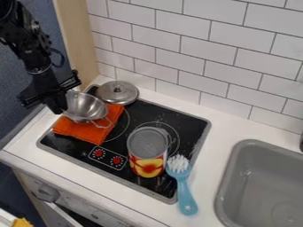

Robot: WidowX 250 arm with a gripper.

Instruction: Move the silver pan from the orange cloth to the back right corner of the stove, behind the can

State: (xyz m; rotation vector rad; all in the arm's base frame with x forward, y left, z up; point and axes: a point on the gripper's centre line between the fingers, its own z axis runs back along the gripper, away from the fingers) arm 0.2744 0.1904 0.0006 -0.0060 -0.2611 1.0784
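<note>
**Metal pot (87, 107) right beside the gripper (58, 108), at its 3 o'clock**

With 12 o'clock toward the top of the camera view, the gripper hangs at the 9 o'clock rim of the shiny pot. The fingers are closed on that rim. The pot tilts, its inside showing and its wire handle (102, 126) at about 5 o'clock. It overlaps the upper part of a folded orange cloth (83, 133), which lies on the black stovetop (136, 116) toward 6 o'clock.

A round metal lid (110, 94) with a knob lies at the pot's 2 o'clock. Between the pot's 4 and 5 o'clock, a large can (148, 148) with a red and yellow label stands upright on the stovetop. At the can's 5 o'clock is a blue brush (184, 194), white bristles toward 12, its handle reaching onto the white table (204, 170). The grey sink (230, 179) lies at the can's 4 o'clock.
</note>
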